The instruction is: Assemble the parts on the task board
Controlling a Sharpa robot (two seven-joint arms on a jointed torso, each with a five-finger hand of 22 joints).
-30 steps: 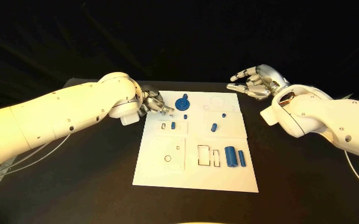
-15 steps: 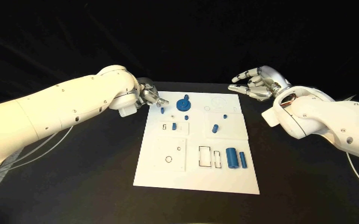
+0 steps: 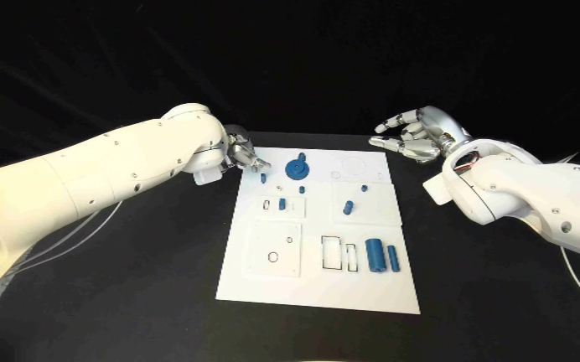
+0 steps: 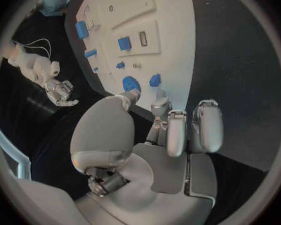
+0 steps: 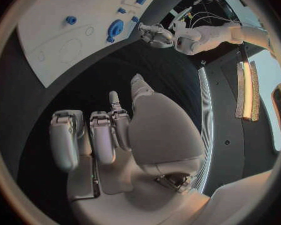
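My arms are glossy white shells, rounded and thick, dotted with small dark screw holes. My left arm (image 3: pixel 109 173) enters from the frame's left edge, with thin pale cables trailing beneath it at lower left. My right arm (image 3: pixel 514 190) comes from the right edge. Each ends in a silver metal hand: left hand (image 3: pixel 242 154), right hand (image 3: pixel 415 133), with pale grey padded fingers (image 4: pixel 177 132).

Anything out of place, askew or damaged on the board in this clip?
Nothing stands out. The board lies flat and whole on the table, its blue parts within its edges. The left hand is at the board's far left corner; the right hand is off the board, holding nothing.
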